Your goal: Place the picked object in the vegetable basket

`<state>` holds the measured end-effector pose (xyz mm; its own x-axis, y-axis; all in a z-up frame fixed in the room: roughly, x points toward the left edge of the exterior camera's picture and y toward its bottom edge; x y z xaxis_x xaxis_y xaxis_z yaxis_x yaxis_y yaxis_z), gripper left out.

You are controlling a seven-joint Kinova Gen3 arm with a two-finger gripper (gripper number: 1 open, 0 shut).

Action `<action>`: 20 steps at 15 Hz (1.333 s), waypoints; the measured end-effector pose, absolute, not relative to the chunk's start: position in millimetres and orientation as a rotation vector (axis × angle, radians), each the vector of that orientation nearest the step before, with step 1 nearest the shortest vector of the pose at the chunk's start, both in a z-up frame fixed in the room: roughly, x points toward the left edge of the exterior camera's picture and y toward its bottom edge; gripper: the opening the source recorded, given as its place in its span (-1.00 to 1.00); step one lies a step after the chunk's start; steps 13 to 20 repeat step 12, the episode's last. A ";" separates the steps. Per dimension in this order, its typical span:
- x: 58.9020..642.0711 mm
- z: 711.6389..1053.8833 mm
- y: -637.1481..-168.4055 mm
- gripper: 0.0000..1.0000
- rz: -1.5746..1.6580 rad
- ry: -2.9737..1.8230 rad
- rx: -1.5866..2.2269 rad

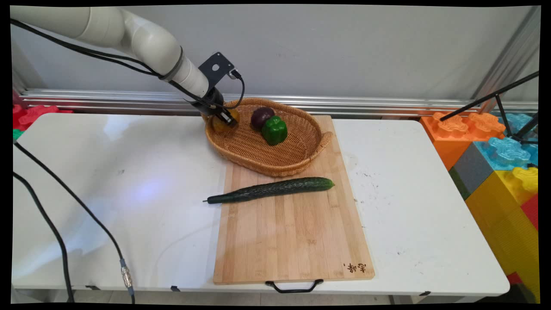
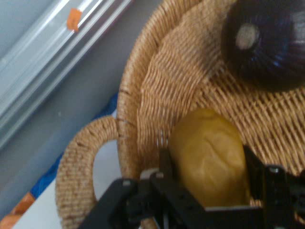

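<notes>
Cutting board point(image 1: 292, 232) nearest you — cucumber point(image 1: 271, 190) across it. Your end effector point(image 1: 227, 120) clamps yellow fruit point(image 2: 209, 157) in basket point(image 1: 275, 165); purple onion point(image 2: 267, 43) at 1 o'clock.

Fingers point(image 2: 164, 164) sit inside the wicker basket point(image 1: 275, 165), its rim close behind; a purple onion point(image 1: 261, 117) and green pepper point(image 1: 274, 130) crowd just beyond; bare weave lies further on.

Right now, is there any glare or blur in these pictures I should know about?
Main view: soft glare patches on the table at left, everything else sharp. Hand view: slightly soft throughout, the yellow fruit between the tool's fingers and the purple one both fuzzy-edged; basket weave still readable.
</notes>
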<state>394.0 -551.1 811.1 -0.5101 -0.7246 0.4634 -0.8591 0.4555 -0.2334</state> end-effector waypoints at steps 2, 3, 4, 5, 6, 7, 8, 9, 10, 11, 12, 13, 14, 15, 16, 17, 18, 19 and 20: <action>395.7 804.8 -557.6 -1.00 0.629 -2.378 1.371; 394.3 802.2 -561.2 -1.00 0.621 -2.363 1.371; 389.9 799.8 -565.1 -1.00 0.609 -2.348 1.364; 385.0 798.3 -568.0 -1.00 0.596 -2.337 1.354; 381.0 797.4 -569.5 -1.00 0.586 -2.331 1.346; 376.2 796.7 -570.8 -1.00 0.572 -2.320 1.333; 370.9 796.4 -571.9 -1.00 0.560 -2.315 1.321; 361.2 796.1 -574.6 1.00 0.542 -2.313 1.297; 351.0 796.2 -575.9 1.00 0.525 -2.310 1.276; 343.2 797.1 -577.1 1.00 0.508 -2.308 1.256; 339.6 798.0 -576.7 1.00 0.499 -2.307 1.246; 339.6 798.0 -576.7 1.00 0.499 -2.307 1.246; 339.6 798.0 -576.7 1.00 0.499 -2.307 1.246; 339.6 798.0 -576.7 1.00 0.499 -2.307 1.246; 339.6 798.0 -576.7 1.00 0.499 -2.307 1.246; 339.6 798.0 -576.7 1.00 0.499 -2.307 1.246; 339.6 798.0 -576.7 1.00 0.499 -2.307 1.246; 339.6 798.0 -576.7 1.00 0.499 -2.307 1.246; 339.6 798.0 -576.7 1.00 0.499 -2.307 1.246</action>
